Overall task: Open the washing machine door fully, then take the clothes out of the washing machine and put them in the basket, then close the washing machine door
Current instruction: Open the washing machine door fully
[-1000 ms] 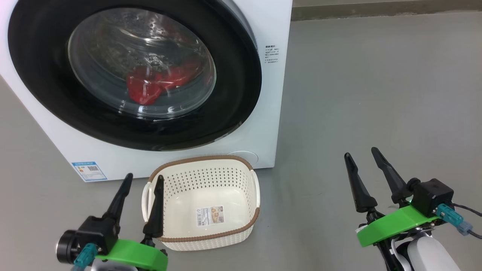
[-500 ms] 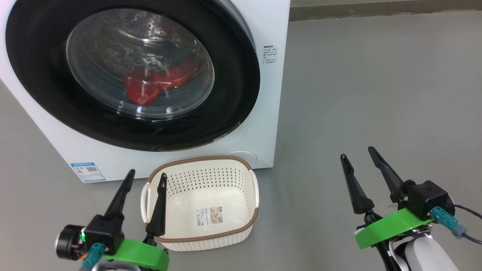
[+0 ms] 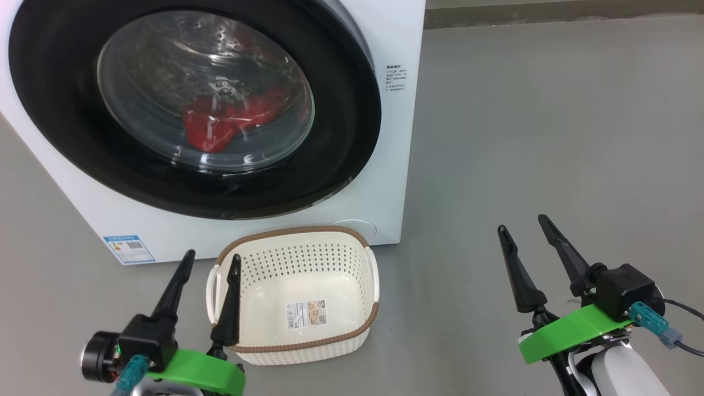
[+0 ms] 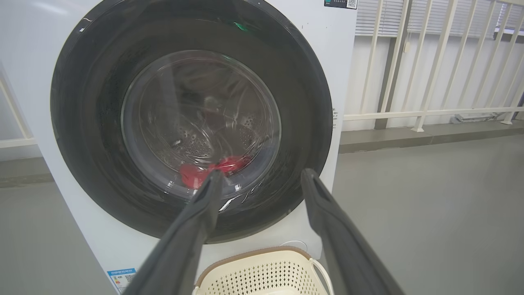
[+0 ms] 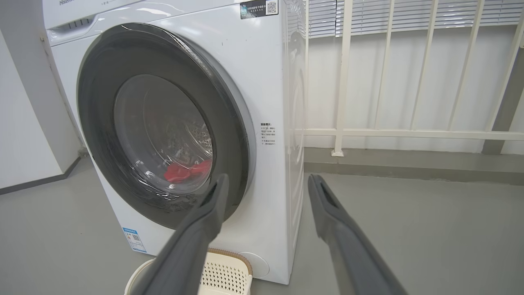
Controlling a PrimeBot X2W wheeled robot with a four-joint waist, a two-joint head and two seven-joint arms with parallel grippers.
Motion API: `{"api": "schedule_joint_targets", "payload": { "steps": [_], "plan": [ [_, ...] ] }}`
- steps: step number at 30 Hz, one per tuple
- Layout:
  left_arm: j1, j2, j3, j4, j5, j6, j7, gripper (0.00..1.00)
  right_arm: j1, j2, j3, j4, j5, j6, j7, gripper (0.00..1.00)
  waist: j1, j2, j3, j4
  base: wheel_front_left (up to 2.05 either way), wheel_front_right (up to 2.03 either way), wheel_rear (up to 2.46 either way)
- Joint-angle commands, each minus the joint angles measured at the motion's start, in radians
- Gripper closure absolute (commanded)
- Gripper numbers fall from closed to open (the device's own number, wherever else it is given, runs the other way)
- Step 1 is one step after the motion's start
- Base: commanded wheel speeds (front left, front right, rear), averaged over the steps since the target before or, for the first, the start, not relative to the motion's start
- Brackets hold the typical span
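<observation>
Large round washing machine door (image 3: 198, 82), with a wide glossy black rim and a clear bulging glass centre, upright and seemingly shut against the white box-shaped front-loading washing machine (image 3: 399, 143); opening not yet begun.

Door far from both grippers and higher than them: straight ahead of the left gripper (image 3: 212, 256), ahead and to the left of the right gripper (image 3: 521, 223). No long axis on a round door; working line judged to be the rim edge. Thin grey band visible along the right side of the rim in the right wrist view; handle and hinge side not discernible. Left gripper nearer the lower rim, right gripper nearer the right edge and well apart from the machine, over smooth grey floor (image 3: 522, 110).

Long dark tapered fingers (image 3: 175, 289) of both grippers spread wide, holding nothing.

Bright red soft clothes (image 3: 220, 124) crumpled low in the perforated steel drum (image 4: 192, 143), behind the glass.

Small cream-white perforated plastic basket (image 3: 297, 258) with a brown woven rim, empty apart from a bottom sticker (image 3: 307, 314), on the floor just in front of the machine. Right finger of the left gripper crossing its left handle in the head view; contact not determinable.

Rim hard and probably slippery; garments limp; basket light, likely to slide if nudged.
</observation>
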State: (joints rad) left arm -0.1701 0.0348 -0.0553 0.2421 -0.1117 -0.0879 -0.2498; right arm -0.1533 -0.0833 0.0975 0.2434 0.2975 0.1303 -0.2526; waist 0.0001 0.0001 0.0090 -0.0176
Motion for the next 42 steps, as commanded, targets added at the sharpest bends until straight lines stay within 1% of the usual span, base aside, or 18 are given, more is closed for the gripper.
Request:
{"api": "schedule_joint_targets", "payload": {
  "steps": [1, 2, 3, 4, 5, 6, 7, 8, 15, 20, 25, 26, 29, 33, 37, 38, 39, 42],
  "plan": [
    [-0.046, 0.015, 0.033, -0.018, -0.008, 0.006, -0.012, 0.0, -0.047, -0.004, 0.017, -0.025, -0.005, 0.0, -0.009, 0.0, 0.0, -0.0001, 0.003, 0.003, 0.0, 0.0, 0.0],
    [-0.046, 0.015, 0.033, -0.019, -0.01, 0.006, -0.012, 0.0, -0.046, -0.004, 0.017, -0.026, -0.002, 0.0, -0.009, 0.0, 0.0, -0.0001, 0.005, 0.004, 0.0, 0.0, 0.0],
    [-0.046, 0.015, 0.033, -0.019, -0.011, 0.005, -0.012, 0.0, -0.046, -0.003, 0.018, -0.026, 0.006, 0.0, -0.009, 0.04, 0.0, -0.0001, 0.007, 0.006, 0.0, 0.0, 0.0],
    [-0.047, 0.015, 0.034, -0.018, -0.016, 0.005, -0.012, 0.0, -0.047, -0.002, 0.019, -0.027, 0.019, 0.0, -0.009, 0.21, 0.0, -0.0001, 0.009, 0.008, 0.0, 0.0, 0.0],
    [-0.047, 0.015, 0.035, -0.018, -0.024, 0.004, -0.012, 0.0, -0.047, -0.002, 0.02, -0.026, 0.034, 0.0, -0.009, 0.44, 0.0, -0.0001, 0.012, 0.011, 0.0, 0.0, 0.0],
    [-0.048, 0.015, 0.035, -0.019, -0.03, 0.003, -0.012, 0.0, -0.048, -0.002, 0.024, -0.024, 0.052, 0.0, -0.009, 0.59, 0.0, -0.0001, 0.017, 0.013, 0.0, 0.0, 0.0],
    [-0.049, 0.015, 0.035, -0.024, -0.034, 0.001, -0.012, 0.0, -0.05, -0.002, 0.025, -0.024, 0.073, 0.0, -0.009, 0.82, 0.0, -0.0001, 0.023, 0.015, 0.0, 0.0, 0.0],
    [-0.051, 0.015, 0.035, -0.029, -0.038, 0.0, -0.012, 0.0, -0.054, -0.001, 0.024, -0.025, 0.093, 0.0, -0.009, 1.0, 0.0, -0.0001, 0.03, 0.017, 0.0, 0.0, 0.0],
    [-0.06, 0.015, 0.038, -0.071, -0.047, -0.007, -0.012, 0.0, -0.112, -0.01, 0.008, -0.046, 0.293, 0.0, -0.009, 1.0, 0.0, -0.0001, 0.092, 0.031, 0.0, 0.0, 0.0],
    [-0.065, 0.015, 0.043, -0.141, -0.047, -0.015, -0.012, 0.0, -0.172, -0.022, -0.003, -0.079, 0.455, 0.0, -0.009, 1.0, 0.0, -0.0001, 0.157, 0.041, 0.0, 0.0, 0.0],
    [-0.082, 0.015, 0.042, -0.211, -0.052, -0.027, -0.012, 0.0, -0.247, -0.035, 0.008, -0.117, 0.687, 0.0, -0.009, 1.0, 0.0, -0.0001, 0.236, 0.058, 0.0, 0.0, 0.0],
    [-0.082, 0.015, 0.042, -0.211, -0.052, -0.027, -0.012, 0.0, -0.247, -0.035, 0.008, -0.117, 0.687, 0.0, -0.009, 1.0, 0.0, -0.0001, 0.236, 0.058, 0.0, 0.0, 0.0],
    [-0.097, 0.015, 0.04, -0.227, -0.05, -0.031, -0.012, 0.0, -0.298, -0.072, 0.033, -0.139, 0.825, 0.0, -0.009, 1.0, 0.0, -0.0001, 0.28, 0.067, 0.0, 0.0, 0.0],
    [-0.118, 0.015, 0.031, -0.236, -0.042, -0.036, -0.012, 0.0, -0.375, -0.129, 0.068, -0.153, 0.969, 0.0, -0.004, 1.0, 0.0, -0.0001, 0.331, 0.075, 0.0, 0.0, 0.0],
    [-0.138, 0.015, 0.022, -0.243, -0.045, -0.038, -0.012, 0.0, -0.456, -0.172, 0.092, -0.135, 1.096, 0.0, 0.045, 1.0, 0.0, -0.0001, 0.374, 0.083, 0.0, 0.0, 0.0],
    [-0.142, 0.015, 0.022, -0.244, -0.046, -0.039, -0.012, 0.0, -0.477, -0.183, 0.102, -0.13, 1.118, 0.0, 0.069, 1.0, 0.0, -0.0001, 0.384, 0.085, 0.0, 0.0, 0.0],
    [-0.15, 0.015, 0.024, -0.245, -0.048, -0.039, -0.012, 0.0, -0.518, -0.192, 0.109, -0.111, 1.179, 0.0, 0.117, 1.0, 0.0, -0.0001, 0.403, 0.089, 0.0, 0.0, 0.0],
    [-0.161, 0.015, 0.023, -0.248, -0.049, -0.04, -0.012, 0.0, -0.58, -0.201, 0.101, -0.075, 1.263, 0.0, 0.192, 1.0, 0.0, -0.0001, 0.429, 0.1, 0.0, 0.0, 0.0]
  ]
}}
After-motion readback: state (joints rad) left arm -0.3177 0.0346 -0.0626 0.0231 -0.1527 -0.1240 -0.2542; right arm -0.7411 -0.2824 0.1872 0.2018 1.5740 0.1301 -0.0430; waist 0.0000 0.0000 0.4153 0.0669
